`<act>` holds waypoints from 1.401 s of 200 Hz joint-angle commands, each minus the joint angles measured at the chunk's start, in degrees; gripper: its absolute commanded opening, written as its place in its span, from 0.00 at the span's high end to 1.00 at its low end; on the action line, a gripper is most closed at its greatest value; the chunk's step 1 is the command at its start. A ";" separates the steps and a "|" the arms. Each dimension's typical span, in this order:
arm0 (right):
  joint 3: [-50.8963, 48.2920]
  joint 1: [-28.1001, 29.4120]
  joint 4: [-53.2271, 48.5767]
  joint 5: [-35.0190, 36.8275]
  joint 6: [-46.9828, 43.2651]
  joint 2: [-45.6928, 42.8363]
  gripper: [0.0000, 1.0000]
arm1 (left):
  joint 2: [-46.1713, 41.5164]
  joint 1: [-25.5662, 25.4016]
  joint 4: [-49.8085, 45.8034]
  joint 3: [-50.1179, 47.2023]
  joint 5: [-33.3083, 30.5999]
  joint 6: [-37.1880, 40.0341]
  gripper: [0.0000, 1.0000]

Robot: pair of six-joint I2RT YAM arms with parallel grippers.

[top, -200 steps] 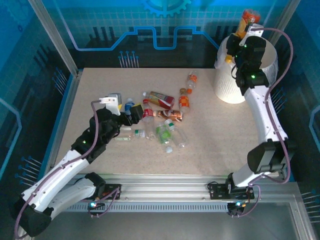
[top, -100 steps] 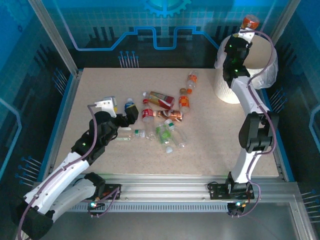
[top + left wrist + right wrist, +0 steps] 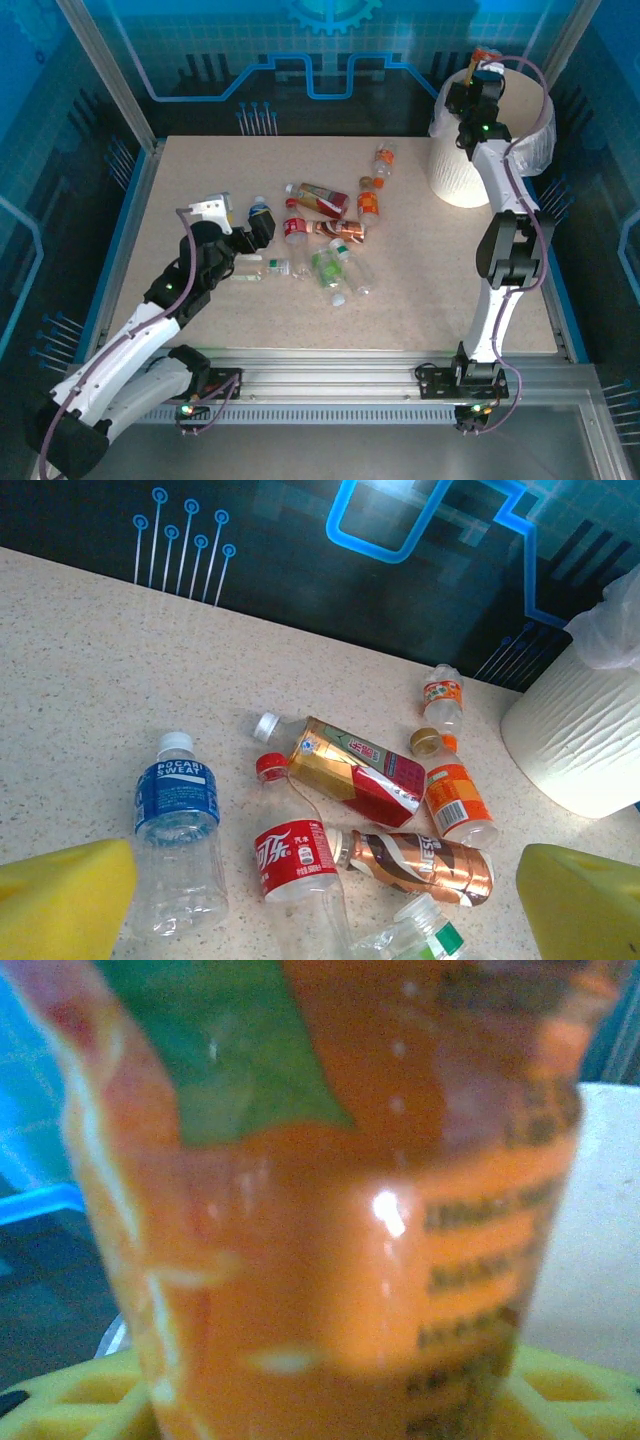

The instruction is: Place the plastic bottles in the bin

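Orange bottle [image 3: 486, 54] at right jaws over far bin [image 3: 455, 182], grip we can't tell; left jaws wide open; release next

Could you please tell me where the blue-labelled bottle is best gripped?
Grip the blue-labelled bottle across its labelled middle, probably coming straight down from above: it lies flat, with bare table on one side and a narrow gap to the red-labelled bottle.

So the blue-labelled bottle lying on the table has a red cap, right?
Not quite. The blue-labelled bottle lying on the table has a white cap, not a red one; the left wrist view shows it.
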 commanded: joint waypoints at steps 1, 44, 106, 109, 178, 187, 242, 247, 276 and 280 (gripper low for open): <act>3.08 -0.23 -7.47 -9.07 -1.03 0.73 0.36 | 0.60 0.72 -0.79 1.65 -0.53 -0.17 0.01; 3.58 -0.20 -11.71 -15.06 0.53 -0.58 0.32 | 1.62 0.86 -1.01 1.58 -0.66 -0.99 0.01; 6.59 -0.33 -16.09 -16.73 0.90 -0.68 0.20 | 1.89 1.40 -1.00 1.44 -0.47 -1.29 0.01; 6.73 -0.28 -16.17 -16.80 0.86 -0.65 0.19 | 1.94 1.41 -1.00 1.43 -0.53 -1.33 0.01; 10.02 -0.35 -19.85 -15.36 -0.24 -2.22 0.11 | 2.65 2.20 -1.86 1.31 -0.65 -2.88 0.01; 9.73 -0.33 -20.20 -15.70 -0.25 -3.15 0.10 | 2.67 2.33 -1.99 1.21 -0.67 -3.33 0.01; 1.55 1.72 -20.09 -18.66 0.11 -13.67 0.00 | 4.26 3.23 -4.02 1.01 -1.85 -7.44 0.01; 0.30 2.05 -19.93 -18.51 0.32 -15.05 0.00 | 4.47 3.32 -4.10 0.96 -1.87 -7.89 0.01; -9.76 5.09 -17.41 -18.05 3.10 -22.55 0.00 | 6.07 4.09 -4.52 1.10 -1.42 -10.34 0.01; -11.32 5.64 -17.02 -17.80 3.55 -23.45 0.00 | 6.33 4.18 -4.72 1.21 -1.29 -10.61 0.01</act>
